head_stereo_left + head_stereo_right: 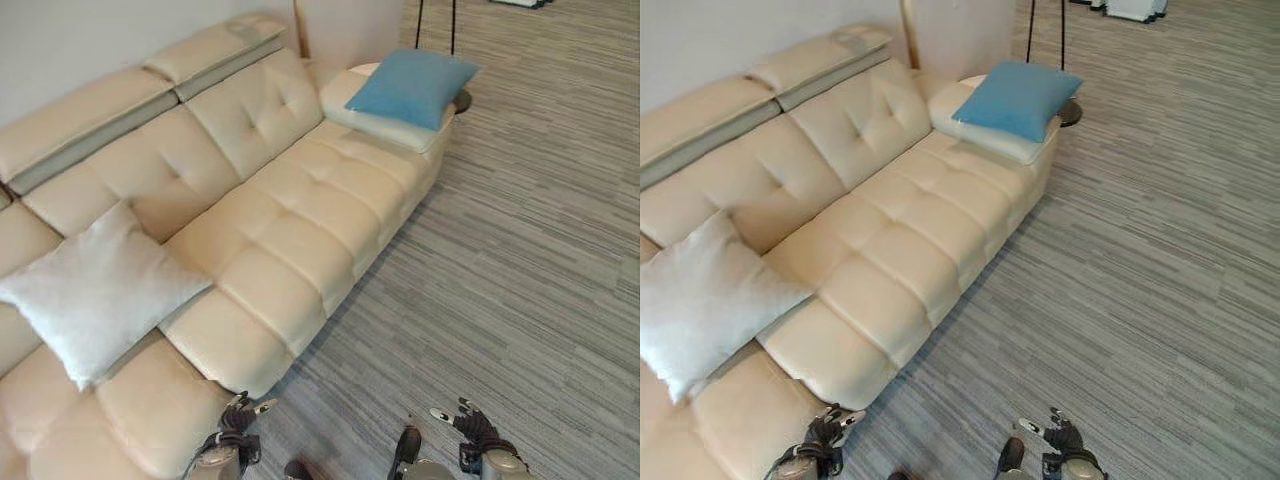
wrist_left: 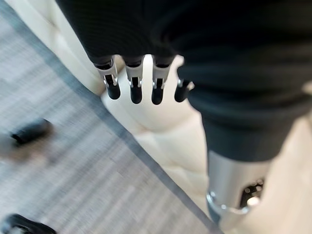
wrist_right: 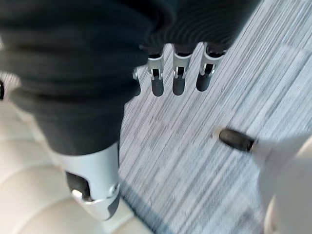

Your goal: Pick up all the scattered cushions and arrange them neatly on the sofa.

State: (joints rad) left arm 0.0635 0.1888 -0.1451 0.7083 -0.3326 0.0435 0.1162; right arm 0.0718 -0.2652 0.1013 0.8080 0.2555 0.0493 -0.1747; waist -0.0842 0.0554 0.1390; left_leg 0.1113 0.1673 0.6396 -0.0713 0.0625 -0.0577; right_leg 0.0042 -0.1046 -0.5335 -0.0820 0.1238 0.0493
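White cushion [image 1: 95,290] on sofa [image 1: 300,230] seat, near end; blue cushion [image 1: 412,85] on far armrest. Probably light, soft, squashy; best pinched at a corner or edge. Left hand [image 2: 141,83], right hand [image 3: 178,73]: fingers straight, empty.

Sofa [image 1: 290,230]: near end cut off by left + bottom edges in both eye views; backrest top partly cut at left edge. White cushion [image 1: 700,300]: left corner runs out of frame in right eye view. Dark stand with thin poles behind blue cushion [image 1: 412,85], mostly hidden by it + sofa arm. Left and right forearms [image 1: 468,420]: cut by bottom edge. Wrist views: floor blurred.
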